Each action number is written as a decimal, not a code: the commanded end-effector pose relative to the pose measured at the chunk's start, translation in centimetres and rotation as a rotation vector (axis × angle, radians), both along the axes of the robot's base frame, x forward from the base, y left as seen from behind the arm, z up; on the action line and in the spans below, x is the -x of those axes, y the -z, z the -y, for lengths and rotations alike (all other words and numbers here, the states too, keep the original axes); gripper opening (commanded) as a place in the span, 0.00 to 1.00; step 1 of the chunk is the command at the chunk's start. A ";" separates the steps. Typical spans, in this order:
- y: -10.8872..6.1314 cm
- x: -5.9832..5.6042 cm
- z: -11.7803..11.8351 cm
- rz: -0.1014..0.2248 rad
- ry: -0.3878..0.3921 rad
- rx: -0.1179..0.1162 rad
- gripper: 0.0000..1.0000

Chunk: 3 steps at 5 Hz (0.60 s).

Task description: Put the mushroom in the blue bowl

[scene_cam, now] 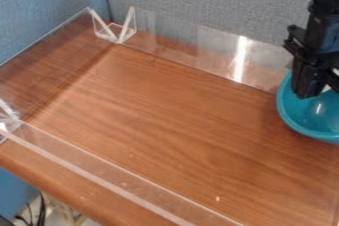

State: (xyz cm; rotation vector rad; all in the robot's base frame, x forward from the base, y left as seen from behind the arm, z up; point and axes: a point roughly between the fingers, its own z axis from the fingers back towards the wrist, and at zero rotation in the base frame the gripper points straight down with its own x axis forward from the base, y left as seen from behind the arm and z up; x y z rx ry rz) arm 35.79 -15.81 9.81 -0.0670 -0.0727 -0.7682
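Note:
The blue bowl (pixel 315 121) sits at the right edge of the wooden table, partly cut off by the frame. My black gripper (pixel 312 90) points straight down over the bowl, with its fingertips just above or inside the rim. The jaws look apart. The mushroom is hidden: I cannot see it between the fingers, in the bowl or on the table.
The wooden table top (pixel 159 111) is ringed by a low clear acrylic wall (pixel 93 170). Two clear triangular stands (pixel 117 27) sit at the back left corner. A grey-blue partition (pixel 199 2) rises behind the table.

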 end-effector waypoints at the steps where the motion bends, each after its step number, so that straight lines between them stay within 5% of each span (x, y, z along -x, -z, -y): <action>1: -1.9 -0.4 1.1 0.049 0.025 0.026 0.00; 3: -0.9 -0.2 1.7 0.018 0.009 0.022 0.00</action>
